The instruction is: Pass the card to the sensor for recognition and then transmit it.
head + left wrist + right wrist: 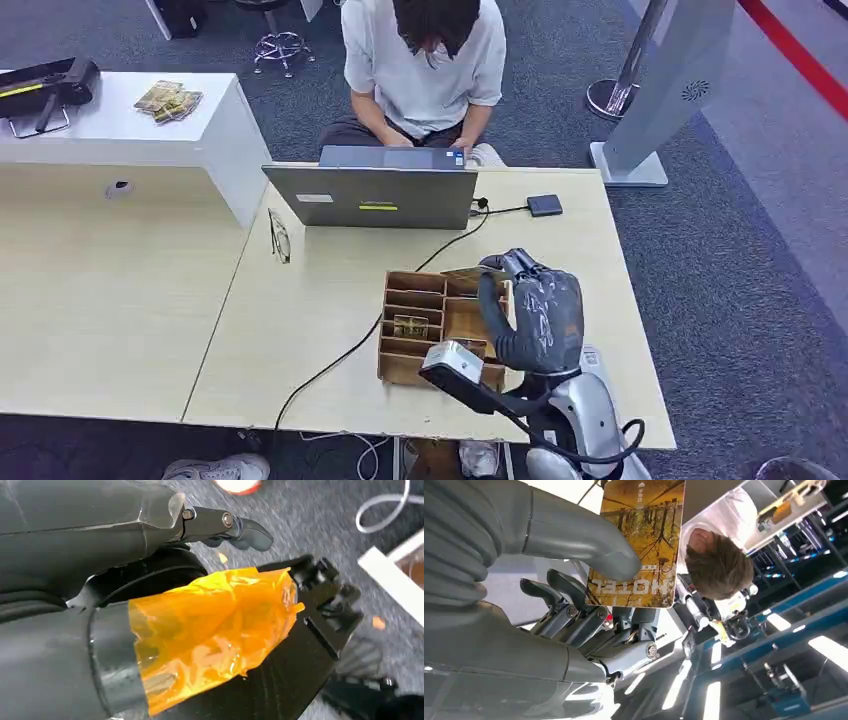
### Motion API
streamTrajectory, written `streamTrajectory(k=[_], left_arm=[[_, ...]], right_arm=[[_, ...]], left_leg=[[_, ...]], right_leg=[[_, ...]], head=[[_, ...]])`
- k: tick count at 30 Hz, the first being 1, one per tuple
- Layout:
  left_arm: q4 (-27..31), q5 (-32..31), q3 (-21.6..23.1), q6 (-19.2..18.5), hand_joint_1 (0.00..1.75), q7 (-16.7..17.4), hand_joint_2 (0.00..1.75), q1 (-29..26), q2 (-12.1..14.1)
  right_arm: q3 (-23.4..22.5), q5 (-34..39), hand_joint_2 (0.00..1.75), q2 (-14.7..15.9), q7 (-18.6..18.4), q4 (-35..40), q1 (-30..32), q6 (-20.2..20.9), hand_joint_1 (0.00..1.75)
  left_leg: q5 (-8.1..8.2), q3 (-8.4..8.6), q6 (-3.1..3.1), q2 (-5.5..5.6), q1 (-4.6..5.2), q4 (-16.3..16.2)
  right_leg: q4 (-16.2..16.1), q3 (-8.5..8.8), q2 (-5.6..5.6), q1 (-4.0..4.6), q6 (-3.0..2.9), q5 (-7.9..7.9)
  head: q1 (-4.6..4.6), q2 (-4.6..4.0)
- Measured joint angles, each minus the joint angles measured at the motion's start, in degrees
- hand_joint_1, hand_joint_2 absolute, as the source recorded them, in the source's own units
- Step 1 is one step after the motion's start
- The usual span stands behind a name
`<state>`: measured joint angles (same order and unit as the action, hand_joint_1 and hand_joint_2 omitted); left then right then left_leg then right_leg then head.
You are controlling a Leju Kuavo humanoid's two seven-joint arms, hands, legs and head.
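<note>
Grey carpet surrounds the pale table (300, 300); right hand (535, 310) pinches the card (639, 545).

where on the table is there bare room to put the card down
Bare wood lies left of the wooden divided box, up to the black cable, and on the light wooden table further left. It is crowded by the grey laptop and where the right robot hand holds the yellow hotel card.

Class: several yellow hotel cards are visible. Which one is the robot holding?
The yellow HOTEL-printed card pinched by the right hand; another lies in the wooden organiser, more on the white counter.
</note>
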<state>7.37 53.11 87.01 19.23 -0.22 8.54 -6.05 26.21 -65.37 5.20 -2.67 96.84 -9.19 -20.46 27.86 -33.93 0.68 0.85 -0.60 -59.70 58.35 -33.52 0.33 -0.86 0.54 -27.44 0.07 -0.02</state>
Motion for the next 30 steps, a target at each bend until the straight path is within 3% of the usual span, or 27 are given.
streamTrajectory(k=[18,20,23,24,25,26,30], left_arm=[[-0.2,7.2,-2.2,-29.0,0.00,-4.0,0.00,-0.7,11.2],[-1.1,0.6,-2.1,-23.3,0.00,-4.0,0.00,-0.9,9.3],[-0.9,-7.0,-1.1,0.7,0.00,1.2,0.00,-1.4,3.6],[-0.6,-7.5,-1.0,6.9,0.00,1.8,0.00,-1.3,2.2],[-0.4,-7.7,-0.7,10.9,0.00,1.9,0.00,-1.1,0.9],[-0.3,-7.8,-0.5,11.9,0.00,1.8,0.00,-0.9,0.3],[-0.3,-7.5,-0.2,9.5,0.00,1.8,0.00,-0.9,-0.5]], right_arm=[[1.6,2.8,1.75,-2.6,1.0,-18.2,-16.7,2.7,1.75],[1.7,1.4,1.75,-2.6,-2.4,-19.4,-17.2,2.4,1.75],[0.9,0.4,1.75,-1.9,-3.6,-19.1,-15.3,2.0,1.75],[0.7,0.0,1.75,-1.7,-3.6,-18.9,-14.8,2.1,1.75],[0.6,-0.5,1.75,-1.6,-3.6,-18.6,-14.4,2.1,1.75],[0.5,-0.8,1.75,-1.6,-3.6,-18.5,-14.2,2.3,1.75],[-0.1,-1.9,1.75,-1.6,-4.2,-18.4,-14.2,2.8,1.75]], left_leg=[[-0.05,0.01,0.04,-0.01,-0.04,0.0],[-0.05,0.06,0.03,0.12,0.05,0.0],[-0.05,-0.11,0.00,0.14,0.04,0.0],[-0.04,-0.14,-0.01,0.12,0.03,0.0],[-0.02,-0.13,-0.04,0.05,0.04,0.0],[0.00,-0.11,-0.06,-0.01,0.06,0.0],[0.00,-0.09,-0.07,0.02,0.06,-0.1]], right_leg=[[0.1,-0.05,-0.02,0.04,-0.01,0.00],[0.0,-0.03,-0.09,-0.06,0.00,-0.01],[0.0,-0.03,-0.11,-0.09,0.02,0.00],[-0.1,-0.02,-0.08,-0.08,0.04,0.03],[-0.1,-0.03,0.00,-0.08,0.08,0.05],[-0.2,-0.02,0.06,-0.09,0.08,0.06],[-0.2,-0.04,0.02,-0.08,0.09,0.06]], head=[[0.00,0.00],[-0.02,0.00],[0.04,0.00],[0.09,0.00],[0.07,0.00],[0.07,0.00],[0.00,0.00]])
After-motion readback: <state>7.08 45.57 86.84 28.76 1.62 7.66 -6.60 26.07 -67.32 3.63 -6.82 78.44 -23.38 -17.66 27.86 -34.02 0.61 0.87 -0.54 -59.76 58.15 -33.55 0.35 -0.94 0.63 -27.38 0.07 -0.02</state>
